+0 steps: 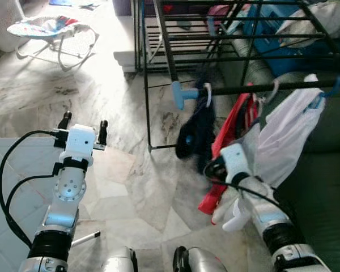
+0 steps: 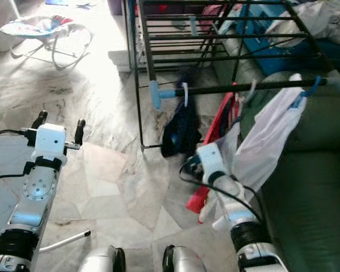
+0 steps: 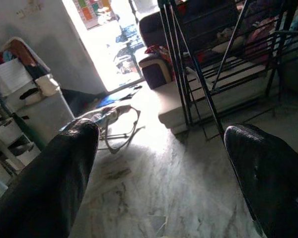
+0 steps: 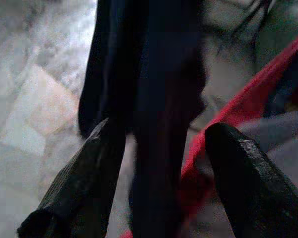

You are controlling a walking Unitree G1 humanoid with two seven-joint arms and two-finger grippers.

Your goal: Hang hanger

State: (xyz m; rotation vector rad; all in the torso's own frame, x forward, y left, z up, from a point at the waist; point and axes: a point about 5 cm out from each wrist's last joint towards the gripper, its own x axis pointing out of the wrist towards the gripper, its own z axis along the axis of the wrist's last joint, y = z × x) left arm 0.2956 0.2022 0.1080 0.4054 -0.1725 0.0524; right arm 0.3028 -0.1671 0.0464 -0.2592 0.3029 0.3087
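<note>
floor [image 1: 130, 187]: glossy veined marble | drying rack [image 1: 164, 39]: matt black metal | garments [image 1: 283, 130]: soft cloth

No word, number or brand can be read anywhere here. At about eleven o'clock in the left wrist view, coloured sheets [image 3: 91, 8] hang by the bright doorway, but whatever is printed on them is far too small and washed out by glare to make out.
</note>
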